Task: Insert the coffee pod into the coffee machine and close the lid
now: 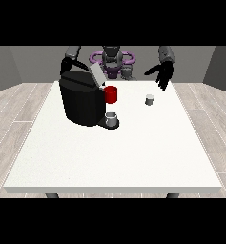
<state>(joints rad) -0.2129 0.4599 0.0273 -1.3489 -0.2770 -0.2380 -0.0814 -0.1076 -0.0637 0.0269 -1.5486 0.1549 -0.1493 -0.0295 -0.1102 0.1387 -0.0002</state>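
Observation:
The black coffee machine (81, 102) stands on the left part of the table, its grey lid (97, 75) tilted up and open. A small pale coffee pod (149, 99) sits upright on the table to the machine's right. The hand at the view's right (163, 75) hangs above and behind the pod, apart from it, open with fingers spread downward and holding nothing. The hand at the view's left (66, 65) is just behind the machine's top left corner, partly hidden by it.
A red pod holder sticks out at the right of the machine, near the lid. A grey cup (112, 119) rests on the machine's drip base. The white table (114, 162) stretches wide toward the camera.

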